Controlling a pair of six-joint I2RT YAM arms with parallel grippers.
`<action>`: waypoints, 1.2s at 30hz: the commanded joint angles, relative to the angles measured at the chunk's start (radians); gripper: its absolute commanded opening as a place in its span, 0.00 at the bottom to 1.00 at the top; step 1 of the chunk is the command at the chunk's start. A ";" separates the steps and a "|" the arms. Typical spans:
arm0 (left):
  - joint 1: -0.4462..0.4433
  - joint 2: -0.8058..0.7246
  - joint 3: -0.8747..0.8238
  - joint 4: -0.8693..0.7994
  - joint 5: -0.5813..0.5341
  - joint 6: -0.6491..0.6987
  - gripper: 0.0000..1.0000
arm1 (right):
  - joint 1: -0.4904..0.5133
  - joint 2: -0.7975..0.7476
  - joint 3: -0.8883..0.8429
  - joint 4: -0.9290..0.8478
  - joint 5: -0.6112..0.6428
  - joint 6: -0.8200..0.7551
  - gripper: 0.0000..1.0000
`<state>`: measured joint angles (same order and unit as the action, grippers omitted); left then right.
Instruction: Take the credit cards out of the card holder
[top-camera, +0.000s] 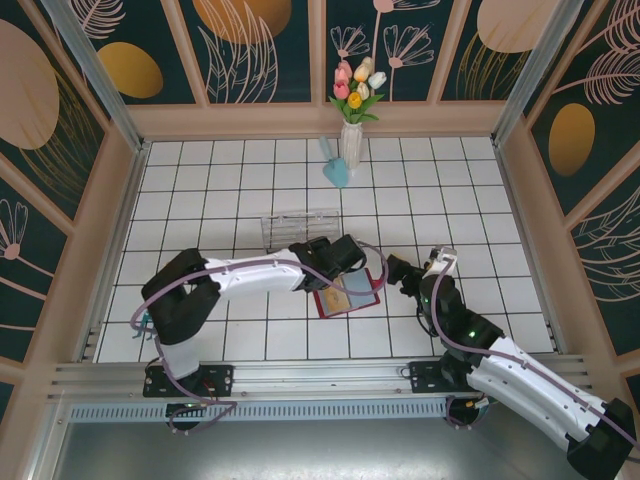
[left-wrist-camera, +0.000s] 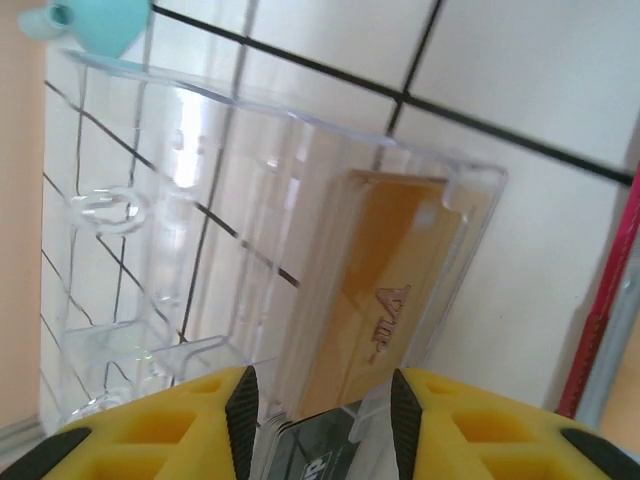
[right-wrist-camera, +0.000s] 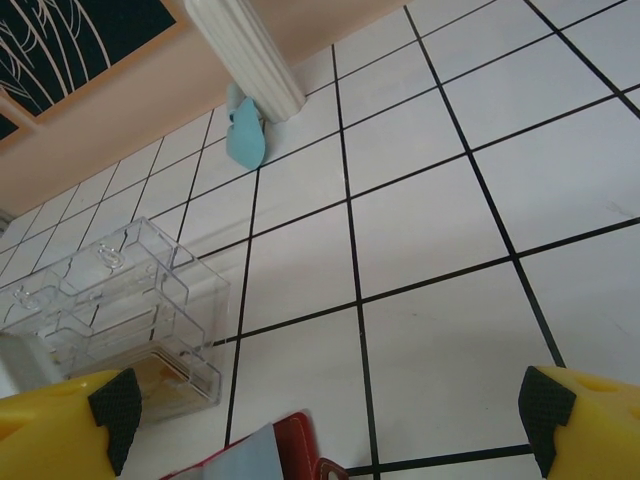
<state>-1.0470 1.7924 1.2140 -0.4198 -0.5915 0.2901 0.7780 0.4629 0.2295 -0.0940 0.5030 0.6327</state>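
Observation:
The red card holder (top-camera: 352, 297) lies open on the white tiles, showing its blue-grey inside and a yellowish card (top-camera: 334, 298). Its red corner (right-wrist-camera: 312, 448) shows at the bottom of the right wrist view, its red edge (left-wrist-camera: 608, 300) at the right of the left wrist view. My left gripper (top-camera: 343, 254) (left-wrist-camera: 322, 405) hovers at the end of the clear plastic box (left-wrist-camera: 200, 250). Its jaws stand apart, and a dark card (left-wrist-camera: 318, 450) lies in the box beyond them. A gold card (left-wrist-camera: 392, 290) rests inside the box. My right gripper (top-camera: 398, 270) (right-wrist-camera: 330, 400) is wide open beside the holder, nothing between its fingers.
The clear box (top-camera: 300, 228) (right-wrist-camera: 110, 300) lies just behind the holder. A white vase of flowers (top-camera: 352, 140) and a teal object (top-camera: 337, 172) (right-wrist-camera: 245, 135) stand at the back wall. Wooden walls close in the tiled floor on three sides.

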 joint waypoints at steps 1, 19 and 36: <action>0.003 -0.129 0.038 -0.030 0.094 -0.211 0.46 | -0.006 -0.003 0.002 0.039 -0.066 -0.027 0.99; 0.002 -0.568 -0.545 0.481 0.417 -1.218 0.30 | 0.004 0.531 0.175 0.149 -0.581 -0.131 0.46; -0.019 -0.338 -0.641 0.624 0.522 -1.349 0.15 | -0.092 0.889 0.269 0.184 -0.909 -0.090 0.29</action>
<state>-1.0573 1.4307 0.5812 0.1726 -0.0834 -1.0386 0.7017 1.3319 0.4763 0.0528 -0.3206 0.5304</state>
